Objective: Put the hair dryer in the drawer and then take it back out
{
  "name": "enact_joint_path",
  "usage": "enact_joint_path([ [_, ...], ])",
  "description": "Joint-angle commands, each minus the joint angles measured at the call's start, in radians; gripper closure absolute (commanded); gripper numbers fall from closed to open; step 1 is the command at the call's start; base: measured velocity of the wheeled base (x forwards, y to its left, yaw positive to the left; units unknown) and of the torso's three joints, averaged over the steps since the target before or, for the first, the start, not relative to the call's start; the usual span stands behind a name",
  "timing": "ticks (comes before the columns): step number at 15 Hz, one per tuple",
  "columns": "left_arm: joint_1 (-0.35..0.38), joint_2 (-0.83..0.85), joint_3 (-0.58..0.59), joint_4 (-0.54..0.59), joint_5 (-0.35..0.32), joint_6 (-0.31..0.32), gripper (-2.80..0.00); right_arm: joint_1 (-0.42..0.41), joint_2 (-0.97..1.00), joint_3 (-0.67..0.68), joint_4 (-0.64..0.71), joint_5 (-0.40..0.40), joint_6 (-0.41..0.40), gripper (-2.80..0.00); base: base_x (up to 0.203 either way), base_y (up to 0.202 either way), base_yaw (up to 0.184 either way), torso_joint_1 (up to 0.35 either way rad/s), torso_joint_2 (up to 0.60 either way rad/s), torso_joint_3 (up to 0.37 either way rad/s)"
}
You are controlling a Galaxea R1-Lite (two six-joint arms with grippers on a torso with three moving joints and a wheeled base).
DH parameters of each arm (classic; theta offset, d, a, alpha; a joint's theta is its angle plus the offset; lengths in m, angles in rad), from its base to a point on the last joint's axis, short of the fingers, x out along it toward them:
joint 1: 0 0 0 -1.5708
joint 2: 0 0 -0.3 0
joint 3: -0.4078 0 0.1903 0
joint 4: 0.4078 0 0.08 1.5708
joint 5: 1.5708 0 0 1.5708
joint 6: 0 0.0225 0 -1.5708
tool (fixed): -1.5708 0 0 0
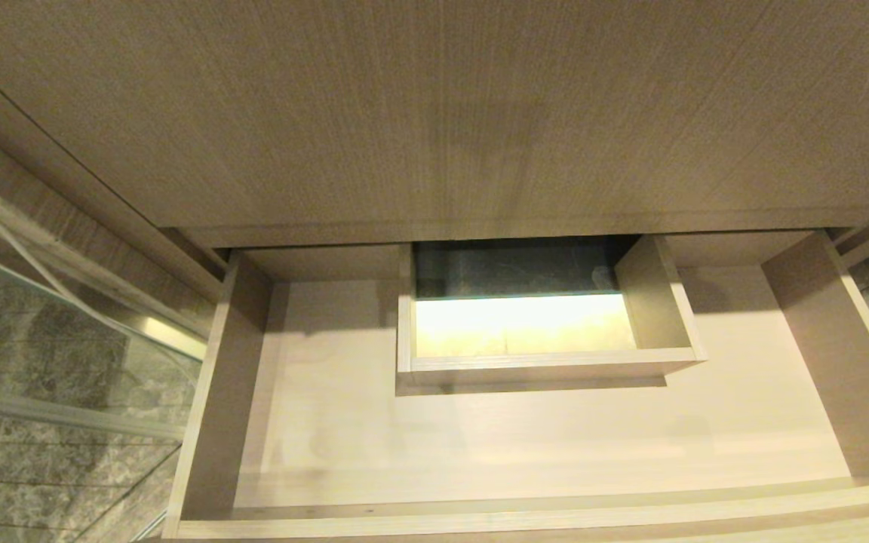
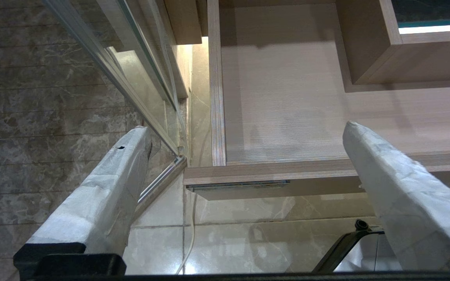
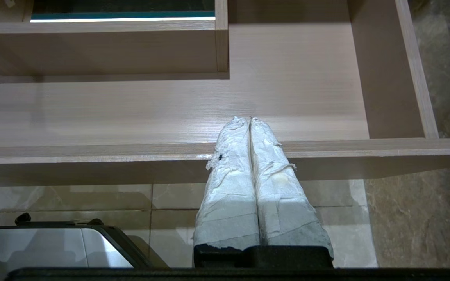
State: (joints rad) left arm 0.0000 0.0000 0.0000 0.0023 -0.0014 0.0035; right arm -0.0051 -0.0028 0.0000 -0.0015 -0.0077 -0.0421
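The drawer stands pulled out below me, wide and shallow, with a pale floor and nothing lying in it. A boxed rectangular cut-out rises at its back middle. The hair dryer is out of view in every frame. Neither gripper shows in the head view. My left gripper hangs open in front of the drawer's front left corner, with nothing between its taped fingers. My right gripper is shut on nothing, its tips just over the front rail of the drawer.
A tall wood-grain panel rises behind the drawer. A glass pane in a metal frame stands to the left over marble tiles. A thin white cable lies on the pale floor tiles. Part of my dark base sits below the drawer front.
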Motion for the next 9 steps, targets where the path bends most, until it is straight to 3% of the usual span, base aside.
enact_joint_path([
  [1, 0.000, 0.000, 0.000, -0.001, 0.000, 0.001, -2.80, 0.001, 0.003, 0.000, 0.000, 0.000, -0.001, 0.00, 0.000, 0.000, 0.000, 0.000, 0.00, 0.000],
  [9, 0.000, 0.000, 0.000, 0.004, 0.000, 0.010, -2.80, 0.000, 0.003, 0.000, 0.000, 0.001, -0.007, 0.00, 0.000, 0.000, 0.000, 0.000, 0.00, 0.000],
])
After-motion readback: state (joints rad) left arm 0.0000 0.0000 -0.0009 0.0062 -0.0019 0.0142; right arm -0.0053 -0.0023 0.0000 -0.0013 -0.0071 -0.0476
